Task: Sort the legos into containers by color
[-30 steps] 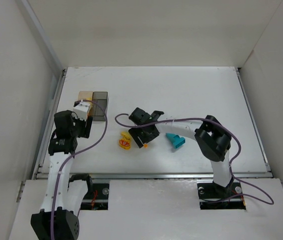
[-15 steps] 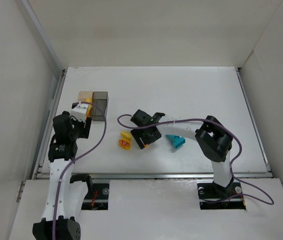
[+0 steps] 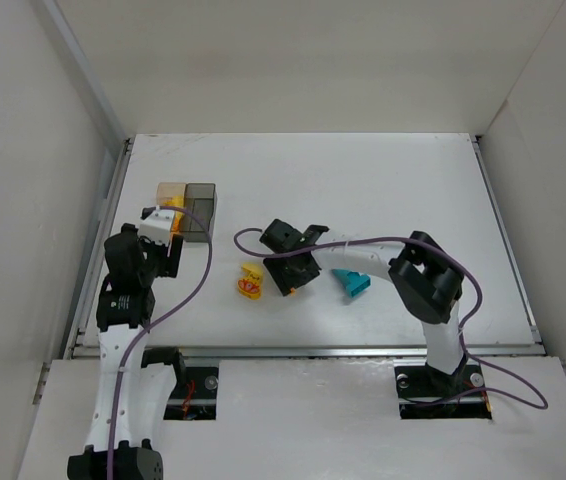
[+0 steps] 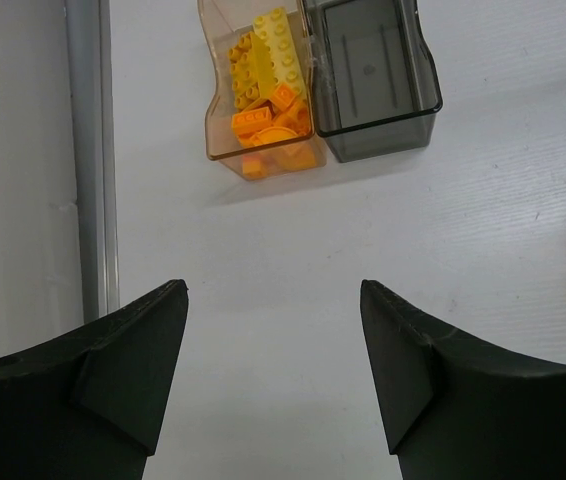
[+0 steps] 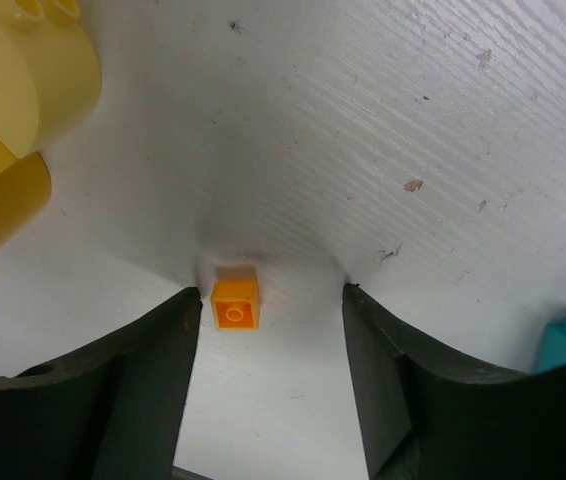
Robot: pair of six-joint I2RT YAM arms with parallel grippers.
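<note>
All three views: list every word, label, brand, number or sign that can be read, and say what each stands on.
No readable words or numbers in any view.
Yellow piece: a printed eye and red marks, no letters.
Grey container: a small moulded circle on its floor, nothing legible.
Orange brick, teal block, amber container: no markings seen.

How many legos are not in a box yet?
3: a yellow one beside the right fingers, a tiny orange one between them, a teal one by the right arm. More may be hidden.
</note>
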